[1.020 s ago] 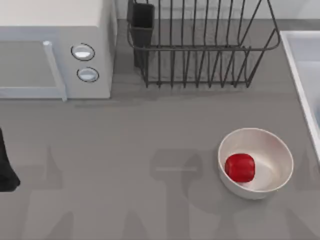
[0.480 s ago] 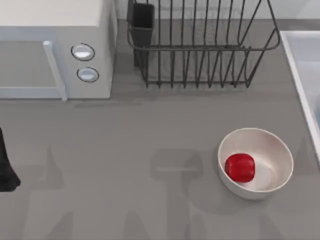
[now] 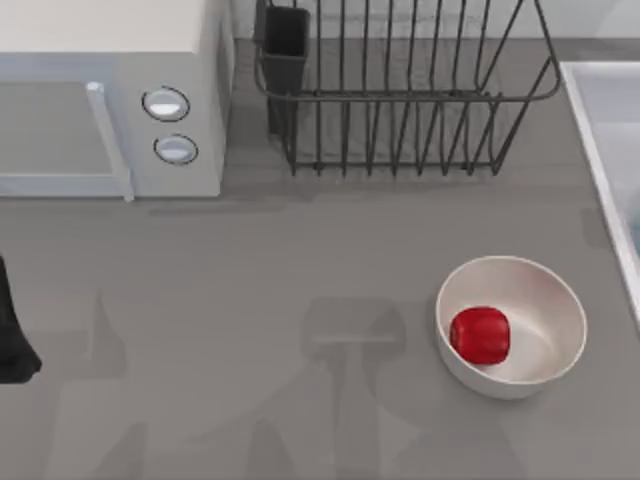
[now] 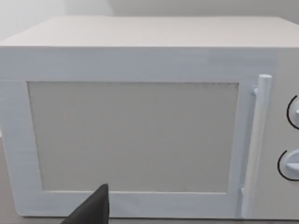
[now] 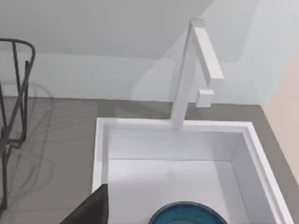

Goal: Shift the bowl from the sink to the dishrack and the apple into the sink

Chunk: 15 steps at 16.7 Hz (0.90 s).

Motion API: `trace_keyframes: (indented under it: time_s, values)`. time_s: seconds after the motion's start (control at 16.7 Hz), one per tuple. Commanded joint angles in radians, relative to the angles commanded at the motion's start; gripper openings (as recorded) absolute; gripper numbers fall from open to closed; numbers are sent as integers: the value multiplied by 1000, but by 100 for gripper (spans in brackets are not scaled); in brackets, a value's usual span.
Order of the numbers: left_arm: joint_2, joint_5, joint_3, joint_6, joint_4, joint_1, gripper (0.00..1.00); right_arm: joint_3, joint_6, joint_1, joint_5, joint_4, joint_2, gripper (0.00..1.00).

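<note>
Grey matte tabletop (image 3: 300,270), faint arm shadows falling across its near half; pale wall behind in the wrist views. White microwave (image 3: 110,95) at the table's far left, door shut, vertical handle and two round dials on its right side. Dishrack (image 3: 400,90) at far centre, dark utensil cup (image 3: 285,45) at its left corner, no dishes in it. Sink (image 3: 610,150) at the right edge, partly cut off by the frame.

Off-white bowl (image 3: 525,325) sits on the table at right of centre, near the sink but apart from it. Apple (image 3: 480,335) lies inside this bowl, against its left inner wall.

Left arm: a black piece of it (image 3: 12,335) at the left edge of the top view, low and well apart from every object. Left wrist view faces the microwave door square-on; one dark finger tip (image 4: 91,210) at the frame edge. Finger spacing: cannot tell.

Right wrist view looks down into the sink basin, white angular faucet (image 5: 198,60) at its back rim. Teal-blue bowl (image 5: 187,213) rests on the sink floor, upper arc seen. Dishrack wires at one side. One dark finger tip (image 5: 91,210) of the right gripper; spacing cannot be told.
</note>
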Motion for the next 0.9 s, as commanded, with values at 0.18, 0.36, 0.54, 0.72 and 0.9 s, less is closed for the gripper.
trace_keyframes:
  time_s: [0.18, 0.36, 0.54, 0.72, 0.9]
  values:
    - [0, 0, 0, 0, 0, 0, 100, 284, -48, -47, -1, -154, 308, 100]
    - [0, 0, 0, 0, 0, 0, 100, 561, -100, -94, -2, -317, 629, 100]
    - [0, 0, 0, 0, 0, 0, 100, 819, -150, -138, -3, -475, 944, 100]
    - [0, 0, 0, 0, 0, 0, 100, 1048, -192, -178, -5, -620, 1229, 100]
    - [0, 0, 0, 0, 0, 0, 100, 1235, -224, -211, -8, -740, 1463, 100]
